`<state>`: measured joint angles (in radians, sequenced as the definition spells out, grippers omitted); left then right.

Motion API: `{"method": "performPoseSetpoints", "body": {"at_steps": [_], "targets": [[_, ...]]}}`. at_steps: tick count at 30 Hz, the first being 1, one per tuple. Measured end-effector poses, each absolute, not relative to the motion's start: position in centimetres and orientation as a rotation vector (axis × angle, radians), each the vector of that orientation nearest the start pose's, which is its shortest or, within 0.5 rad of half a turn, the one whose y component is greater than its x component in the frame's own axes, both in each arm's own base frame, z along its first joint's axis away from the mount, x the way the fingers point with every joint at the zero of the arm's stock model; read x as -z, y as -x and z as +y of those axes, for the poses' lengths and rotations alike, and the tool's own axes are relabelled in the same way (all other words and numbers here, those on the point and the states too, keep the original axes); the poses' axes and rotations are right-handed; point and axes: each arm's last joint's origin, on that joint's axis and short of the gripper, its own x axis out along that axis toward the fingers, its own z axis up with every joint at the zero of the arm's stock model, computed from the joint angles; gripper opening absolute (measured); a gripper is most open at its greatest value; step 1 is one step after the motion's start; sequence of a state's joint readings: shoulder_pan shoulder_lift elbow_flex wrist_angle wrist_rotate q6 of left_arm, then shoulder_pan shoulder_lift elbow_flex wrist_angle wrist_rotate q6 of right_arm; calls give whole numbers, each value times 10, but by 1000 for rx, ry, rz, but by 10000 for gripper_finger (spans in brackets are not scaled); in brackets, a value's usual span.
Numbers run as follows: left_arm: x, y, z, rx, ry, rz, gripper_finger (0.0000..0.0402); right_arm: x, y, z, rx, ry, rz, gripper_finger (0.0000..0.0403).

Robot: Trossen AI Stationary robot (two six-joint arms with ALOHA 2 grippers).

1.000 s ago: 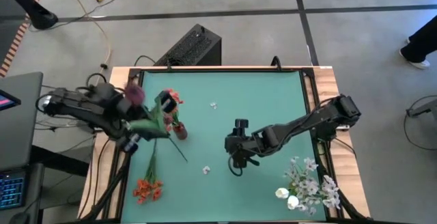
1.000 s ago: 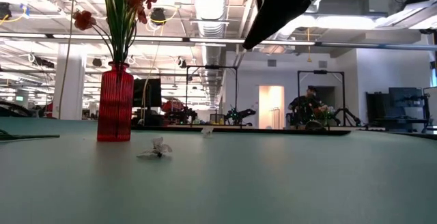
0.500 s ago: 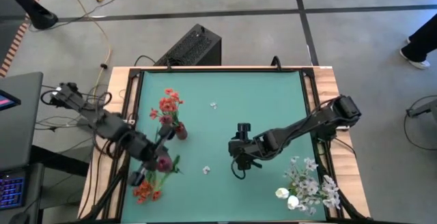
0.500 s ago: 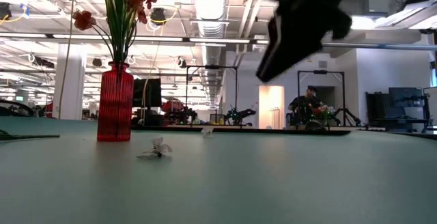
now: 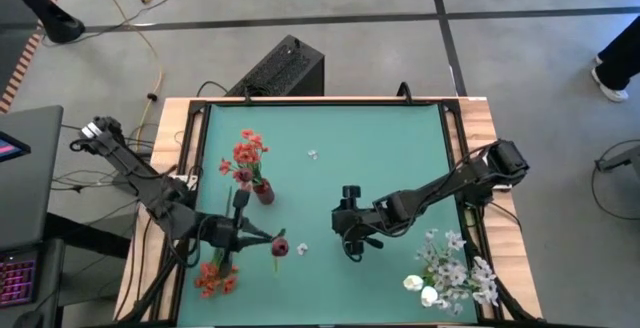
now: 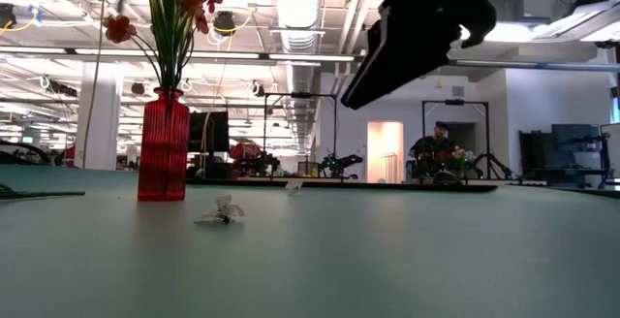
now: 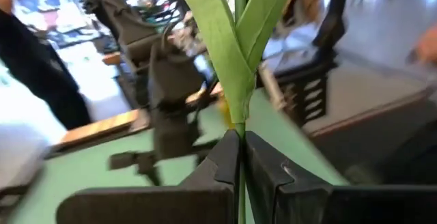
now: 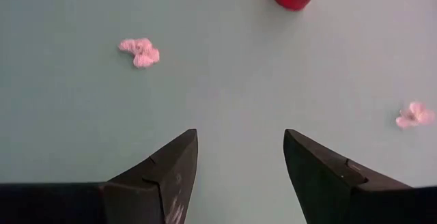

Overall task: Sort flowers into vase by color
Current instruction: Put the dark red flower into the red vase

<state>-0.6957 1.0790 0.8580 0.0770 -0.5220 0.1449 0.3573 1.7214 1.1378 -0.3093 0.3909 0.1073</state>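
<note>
A red vase point(image 5: 263, 193) stands left of centre on the green table point(image 5: 400, 138), with orange-red flowers point(image 5: 245, 156) in it. My left gripper point(image 5: 243, 232) is at the near left, shut on a flower with a dark red bud point(image 5: 280, 246). An orange-red cluster point(image 5: 213, 279) lies near the front left edge. White flowers point(image 5: 452, 268) lie at the near right. My right gripper point(image 5: 350, 246) hangs open over bare table at the centre, with nothing between its fingers point(image 8: 174, 166). My left gripper pinches the flower's thin green stem point(image 7: 240, 130) between its two fingers, just below where the long leaves point(image 7: 235, 39) branch off. The fingers come roughly level from the table's left, across the stem. The flower stands upright at their tips with its bud up, clear of the table.
Two small loose blossoms lie on the table, one point(image 5: 312, 154) toward the far side and one point(image 5: 302, 250) between my two grippers. A black box point(image 5: 280, 68) sits on the floor beyond the far edge.
My left gripper has swung from beside the vase toward the near edge and down, still shut on the flower. It has turned, so the bud now points up instead of toward the far left. My right gripper has sunk a little.
</note>
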Motion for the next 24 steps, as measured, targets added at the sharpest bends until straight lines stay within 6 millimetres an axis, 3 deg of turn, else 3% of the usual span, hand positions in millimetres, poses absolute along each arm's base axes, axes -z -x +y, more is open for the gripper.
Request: {"method": "performPoseSetpoints", "body": {"at_steps": [4,13,24], "targets": [[-316,-194,-138,68,-343,132,0,-207,-339,114,74,227,812,244],[-292,-198,-119,-257,-430,197,0,-209,-341,113,80,202,787,244],[-290,-199,-113,-364,-507,172,0,-209,-342,114,74,210,774,244]]}}
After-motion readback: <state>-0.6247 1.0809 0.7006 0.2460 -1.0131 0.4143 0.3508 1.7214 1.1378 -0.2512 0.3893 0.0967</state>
